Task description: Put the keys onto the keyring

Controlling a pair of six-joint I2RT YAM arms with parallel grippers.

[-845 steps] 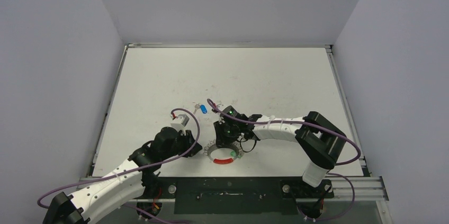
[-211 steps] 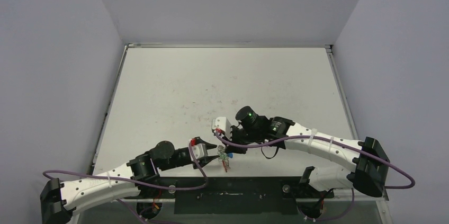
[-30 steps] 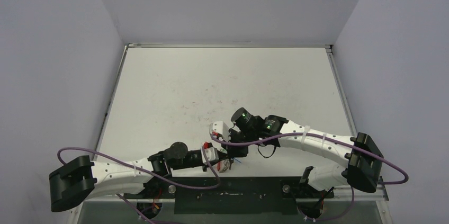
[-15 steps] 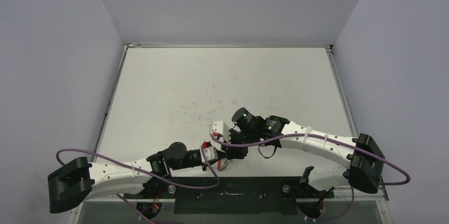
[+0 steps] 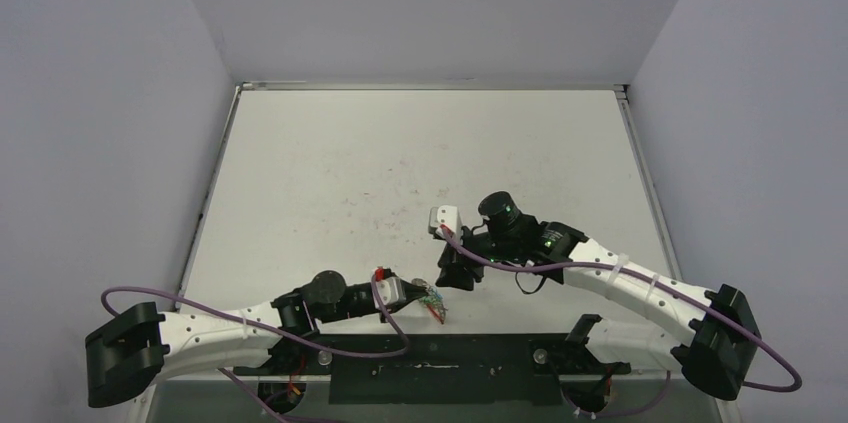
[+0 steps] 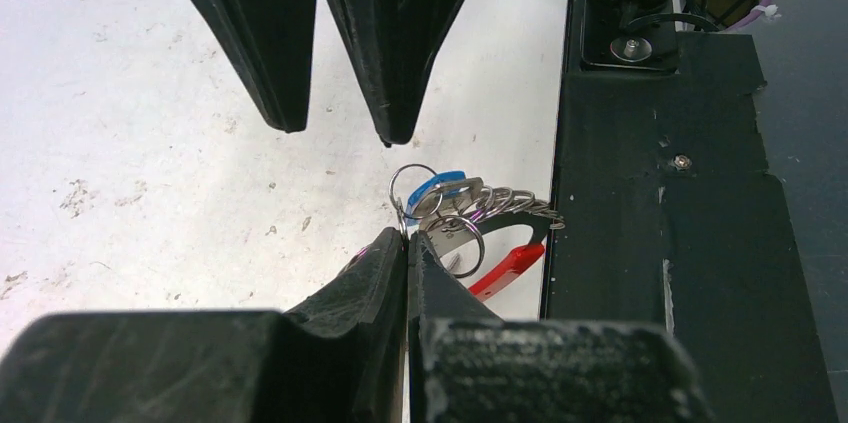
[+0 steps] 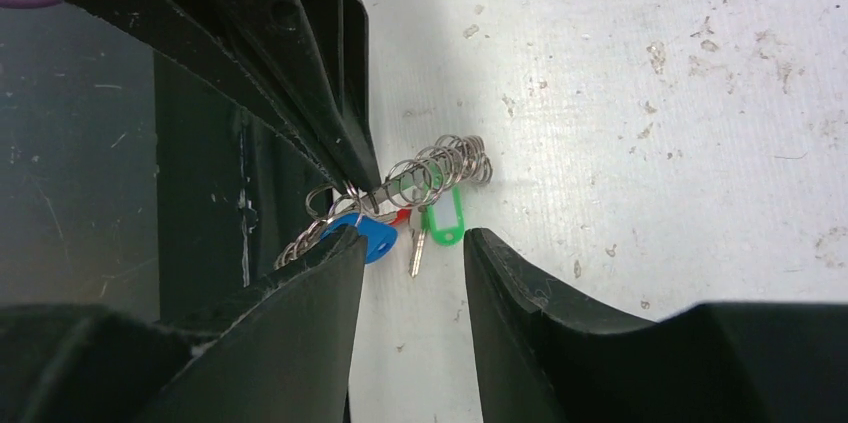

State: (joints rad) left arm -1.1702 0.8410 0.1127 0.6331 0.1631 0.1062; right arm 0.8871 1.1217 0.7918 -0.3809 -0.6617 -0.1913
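Firstly, the left hand (image 6: pixel 407 238) was found closed, its two black fingers pressed together on the wire of the silvery coiled-wire keyring (image 6: pixel 500 205), which it held just above the near edge of the white surface (image 5: pixel 400 163). The ring stretched away from the fingertips towards the black metal base plate (image 6: pixel 650 193) at that edge. Its red sleeve (image 6: pixel 508 261) hung on the lower side of the arc, over the seam between surface and plate.

The small silver key with a blue plastic head (image 6: pixel 437 186) lay against the coil close to the gripped point. The small silver key with a green plastic head (image 7: pixel 443 215) hung below the coil a little further along, blade pointing down. Whether each key was fully threaded on the wire could not be confirmed.

The right hand (image 7: pixel 412 235) stood open, fingers apart and gripping nothing. It was positioned just beyond the ring, facing the left hand, near the keys but clear of them. Scuff marks were noted across the surface.
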